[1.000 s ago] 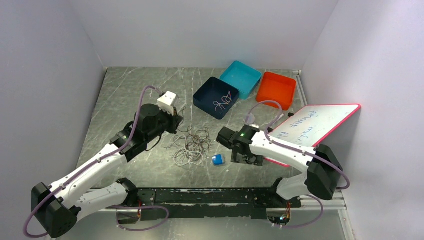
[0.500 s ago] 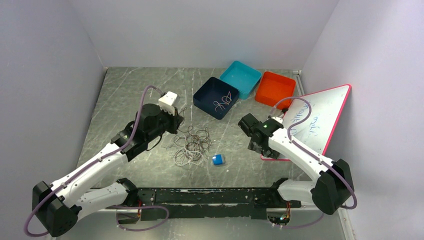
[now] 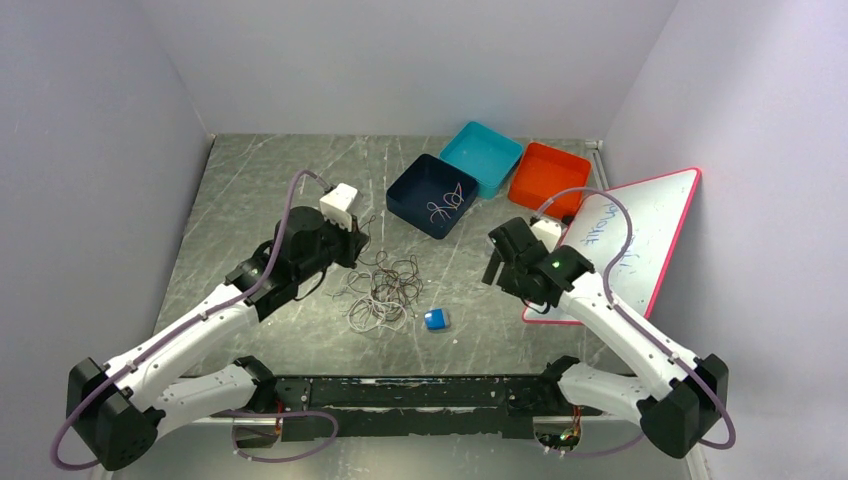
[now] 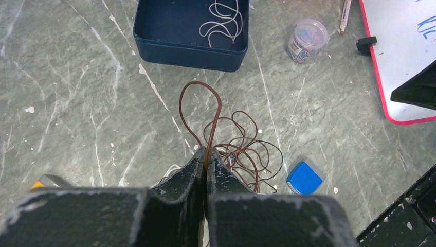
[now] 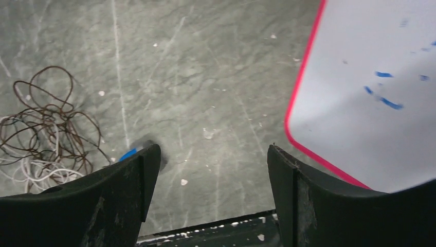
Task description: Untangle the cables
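Observation:
A tangle of cables [image 3: 380, 288], brown, black and whitish-grey, lies on the table between the arms. My left gripper [image 3: 350, 243] hovers at the tangle's far-left edge. In the left wrist view it [image 4: 206, 154] is shut on a brown cable [image 4: 220, 110] whose loop rises ahead of the fingertips. The tangle [image 5: 43, 131] also shows at the left of the right wrist view. My right gripper [image 3: 497, 262] is to the right of the tangle, apart from it. It [image 5: 211, 154] stands open with only bare table between its fingers.
A navy bin [image 3: 415, 188] holding a whitish cable [image 3: 445, 205], a teal bin [image 3: 483, 153] and an orange bin [image 3: 551, 178] stand at the back. A pink-edged whiteboard [image 3: 660, 220] lies on the right. A small blue box [image 3: 436, 319] sits near the tangle. A clear jar [image 4: 307, 40] stands beside the navy bin.
My right arm swung away from the blue box toward the right and back, staying open. The whiteboard turned to a steeper angle. The left gripper barely moved.

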Robot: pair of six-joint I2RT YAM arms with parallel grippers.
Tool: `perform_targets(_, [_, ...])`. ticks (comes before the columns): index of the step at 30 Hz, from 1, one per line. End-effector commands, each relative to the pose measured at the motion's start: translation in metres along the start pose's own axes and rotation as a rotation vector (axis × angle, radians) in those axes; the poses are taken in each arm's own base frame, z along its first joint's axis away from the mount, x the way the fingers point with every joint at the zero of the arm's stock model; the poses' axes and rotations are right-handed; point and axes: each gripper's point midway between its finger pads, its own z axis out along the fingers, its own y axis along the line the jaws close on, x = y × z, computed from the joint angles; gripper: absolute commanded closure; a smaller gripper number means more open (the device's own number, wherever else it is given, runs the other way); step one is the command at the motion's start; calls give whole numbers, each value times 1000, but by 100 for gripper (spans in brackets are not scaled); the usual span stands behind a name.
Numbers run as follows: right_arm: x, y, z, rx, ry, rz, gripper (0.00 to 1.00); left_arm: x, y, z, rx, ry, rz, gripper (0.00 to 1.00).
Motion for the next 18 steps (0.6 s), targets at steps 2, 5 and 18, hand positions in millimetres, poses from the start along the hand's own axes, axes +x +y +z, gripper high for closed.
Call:
perform_targets(2, [5, 25, 22, -59, 16, 44, 20, -18, -7, 0, 36, -53, -3, 93])
perform_targets(5, [8, 23, 36, -15, 2, 108, 19, -17, -6, -2, 33, -54, -4, 93])
perform_targets(18, [37, -49, 66, 321, -58, 283, 13, -15, -8, -4, 45, -55, -3, 93])
